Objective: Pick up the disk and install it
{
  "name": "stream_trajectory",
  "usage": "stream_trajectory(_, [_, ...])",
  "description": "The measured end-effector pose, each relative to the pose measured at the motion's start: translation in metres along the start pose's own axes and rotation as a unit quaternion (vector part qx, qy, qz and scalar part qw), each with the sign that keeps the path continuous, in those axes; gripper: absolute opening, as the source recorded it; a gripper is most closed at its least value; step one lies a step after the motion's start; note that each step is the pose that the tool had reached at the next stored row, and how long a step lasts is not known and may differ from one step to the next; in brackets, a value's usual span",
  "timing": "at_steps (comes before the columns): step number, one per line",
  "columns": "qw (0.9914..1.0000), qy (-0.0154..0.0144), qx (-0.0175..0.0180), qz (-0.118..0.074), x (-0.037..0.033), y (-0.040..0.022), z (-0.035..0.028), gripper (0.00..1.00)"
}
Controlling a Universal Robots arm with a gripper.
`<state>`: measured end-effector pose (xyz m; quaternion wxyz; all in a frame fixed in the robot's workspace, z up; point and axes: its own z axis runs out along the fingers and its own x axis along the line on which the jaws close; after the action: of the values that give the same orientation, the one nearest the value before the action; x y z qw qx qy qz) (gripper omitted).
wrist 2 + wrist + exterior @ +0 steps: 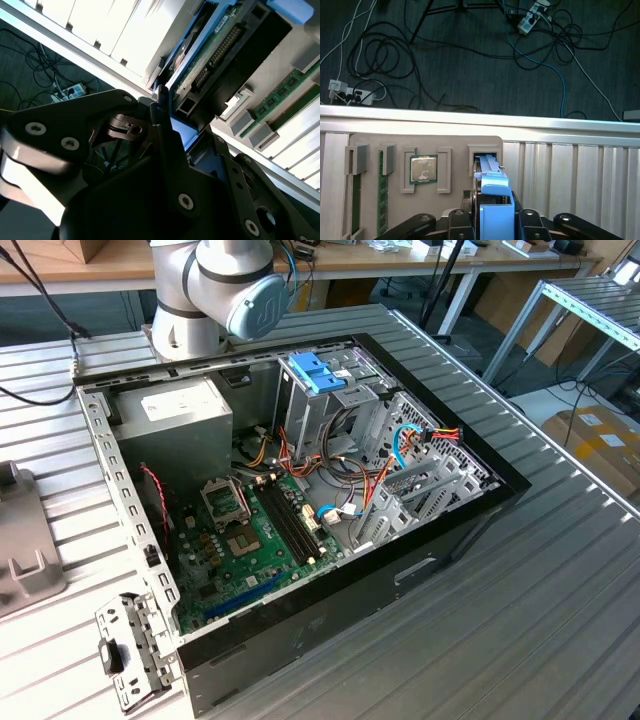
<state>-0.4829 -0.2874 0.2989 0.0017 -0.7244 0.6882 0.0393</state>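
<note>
The disk (492, 175) stands on edge in a slot of a grey parts holder (395, 145), its bright blue carrier and tab facing the camera in the first wrist view. My gripper (496, 220) has one black finger against each side of the blue carrier and looks shut on it. In the second wrist view the disk (220, 55) shows its green circuit board and dark body, with the gripper (185, 135) at its blue end. The open computer case (480, 510) lies on the table in the exterior view.
The holder also carries a processor chip (423, 169) and memory sticks (381, 200). Beyond the table's aluminium edge (520, 122) lies a floor with cables. Inside the case are a drive cage with a light-blue bracket (315, 370), a grey power supply (185, 410) and the motherboard (250, 540).
</note>
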Motion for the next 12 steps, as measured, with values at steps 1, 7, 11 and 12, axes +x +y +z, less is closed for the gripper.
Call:
stream_trajectory(1, [1.00000,0.0000,0.0000,0.000,0.0000,0.0000,-0.0002,0.37])
stream_trajectory(7, [1.00000,0.0000,-0.0001,0.000,-0.0004,0.0002,-0.0038,0.37])
stream_trajectory(11, [1.00000,0.0000,0.0000,0.000,-0.0011,0.0004,-0.0081,0.37])
stream_trajectory(12, [1.00000,0.0000,0.0000,0.000,-0.0014,0.0005,-0.0092,0.37])
